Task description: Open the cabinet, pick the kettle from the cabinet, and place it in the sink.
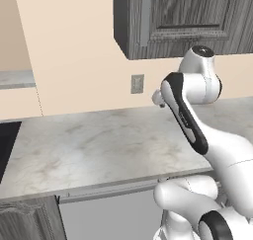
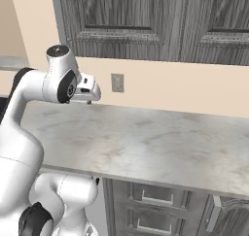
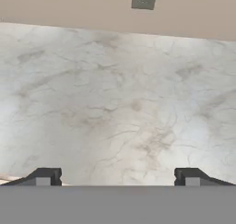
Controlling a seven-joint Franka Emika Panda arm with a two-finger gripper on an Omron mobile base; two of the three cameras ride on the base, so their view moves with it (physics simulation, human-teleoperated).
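Your gripper (image 3: 118, 177) is hanging over the pale marble bench (image 3: 115, 103) with its jaws spread wide; the two dark fingertips (image 3: 44, 176) are sitting far apart at 7 and 5 o'clock in the hand view, gripping nothing and touching nothing. From the right base view you are seeing the hand (image 2: 86, 90) poised above the bench (image 2: 146, 143), toward 10 o'clock, just in front of the beige wall. One grey wall outlet (image 2: 117, 82) is sitting on that wall, at 12 o'clock in the hand view. The cabinet (image 1: 188, 19) you are after is hanging overhead at 12 to 1 o'clock in the left base view, its door closed; two raised-panel doors are showing side by side in the right base view. Below the bench at 5 o'clock there, you are looking at grey floor cabinets (image 2: 155, 208) with drawer fronts.
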